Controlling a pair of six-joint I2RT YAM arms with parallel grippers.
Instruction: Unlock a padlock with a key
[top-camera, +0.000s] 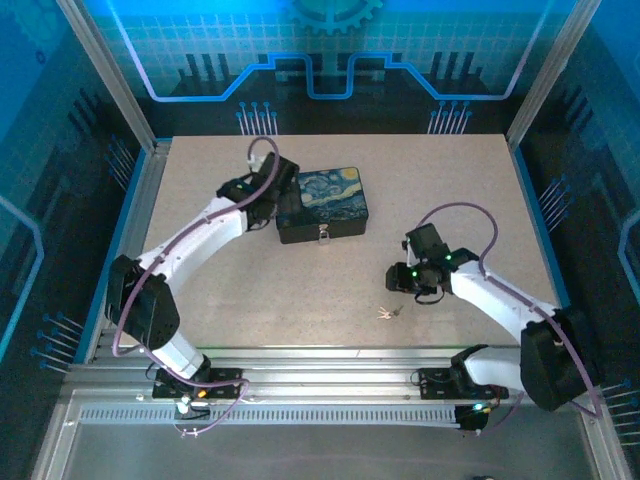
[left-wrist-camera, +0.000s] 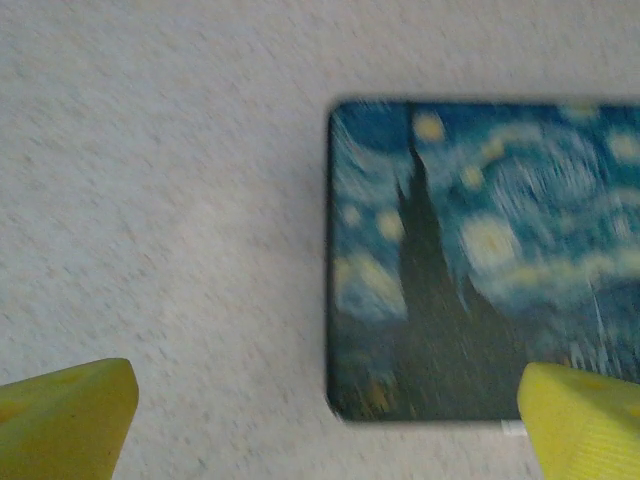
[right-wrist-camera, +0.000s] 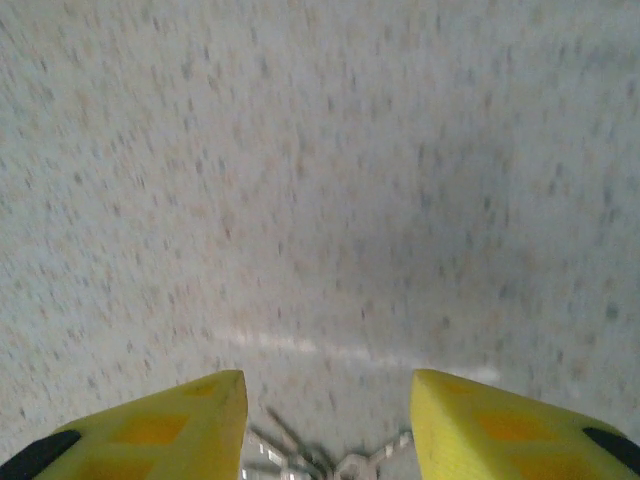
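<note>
Beige speckled worktop (top-camera: 250, 290) carries all items. Both arms are white. The left arm (top-camera: 190, 240) reaches forward to the box; the right arm (top-camera: 500, 295) bends inward across the near right area.

1. Box (top-camera: 323, 203): black, with a blue-and-yellow painted lid, closed. It lies flat just right of the left claw (top-camera: 283, 203). The left wrist view shows the lid (left-wrist-camera: 480, 260) ahead of that claw and offset to the right, so the left lid edge falls about midway between the yellow fingers (left-wrist-camera: 70, 415).

2. Left claw (left-wrist-camera: 325, 390): wide open, holding nothing. No finger touches the box.

3. Right claw (top-camera: 402, 282): open to a moderate gap, holding nothing. In the right wrist view (right-wrist-camera: 328, 385) it points down at bare worktop.

4. Padlock (top-camera: 324, 235): small and pale, at the middle of the box's near face. It sits near the left claw, to its right and toward the arm bases, and well apart from the right claw. Shackle state cannot be resolved.

5. Key (top-camera: 388, 312): small silvery bunch, flat on the worktop, near the right claw on the side toward the arm bases. In the right wrist view the key (right-wrist-camera: 320, 462) shows at the bottom edge, in line with the gap between the fingers and gripped by neither.
</note>
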